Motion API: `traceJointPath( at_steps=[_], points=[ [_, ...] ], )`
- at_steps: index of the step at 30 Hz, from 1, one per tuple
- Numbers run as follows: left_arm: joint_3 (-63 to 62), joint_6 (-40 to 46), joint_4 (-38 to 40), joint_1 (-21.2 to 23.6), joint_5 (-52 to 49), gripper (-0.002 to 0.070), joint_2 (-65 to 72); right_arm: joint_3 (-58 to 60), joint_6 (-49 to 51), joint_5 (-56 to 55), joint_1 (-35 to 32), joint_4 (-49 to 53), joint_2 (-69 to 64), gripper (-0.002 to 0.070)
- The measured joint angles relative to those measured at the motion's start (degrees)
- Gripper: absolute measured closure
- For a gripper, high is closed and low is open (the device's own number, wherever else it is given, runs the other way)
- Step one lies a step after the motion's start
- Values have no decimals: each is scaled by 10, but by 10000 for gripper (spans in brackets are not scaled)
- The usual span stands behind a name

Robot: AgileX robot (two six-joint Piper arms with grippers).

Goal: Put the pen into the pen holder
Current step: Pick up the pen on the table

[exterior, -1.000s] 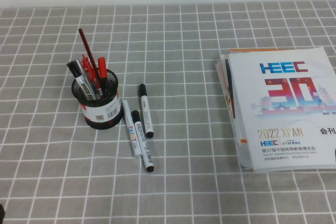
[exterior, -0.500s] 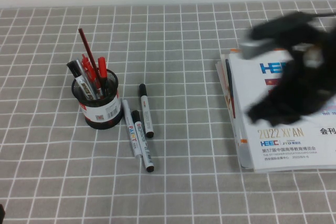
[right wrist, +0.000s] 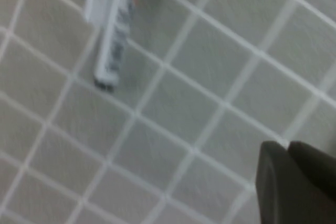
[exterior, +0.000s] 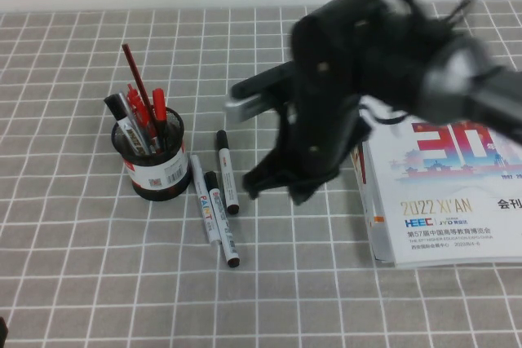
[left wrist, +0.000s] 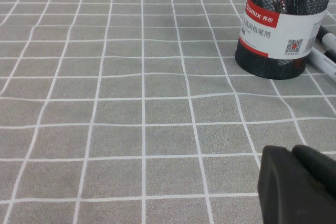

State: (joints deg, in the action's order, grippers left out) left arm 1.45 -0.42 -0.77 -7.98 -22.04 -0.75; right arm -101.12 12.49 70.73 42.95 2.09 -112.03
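Observation:
The pen [exterior: 226,170], a white marker with a black cap, lies on the grey checked cloth just right of the pen holder [exterior: 155,162], a black mesh cup with a white label that holds several pens. The holder also shows in the left wrist view [left wrist: 278,35]. My right gripper [exterior: 281,185] is blurred, above the cloth a little right of the pen; in its wrist view the right gripper [right wrist: 287,145] is shut and empty. My left gripper [left wrist: 291,151] is shut and empty, low over the cloth, well short of the holder.
A PAINT marker [exterior: 218,216] and a slim white pen [exterior: 201,193] lie beside the pen. Two blurred white barrels [right wrist: 113,35] show in the right wrist view. A stack of booklets [exterior: 444,193] lies at the right, partly under the right arm.
My right arm has swept in from the right, from over the booklets to just right of the pens. The pens and the holder have not moved.

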Motion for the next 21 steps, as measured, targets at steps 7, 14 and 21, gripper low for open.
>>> traceJointPath(
  at_steps=[7, 14, 21],
  points=[
    [0, 0, 0, 0, 0, 678, 0, -114, 0, 0, 4, -18, -73, 688],
    [0, 0, 0, 0, 0, 678, 0, -196, 0, 0, 4, -8, -128, 688],
    [0, 0, 0, 0, 0, 678, 0, -214, 0, -25, 4, -58, -136, 688]
  ],
)
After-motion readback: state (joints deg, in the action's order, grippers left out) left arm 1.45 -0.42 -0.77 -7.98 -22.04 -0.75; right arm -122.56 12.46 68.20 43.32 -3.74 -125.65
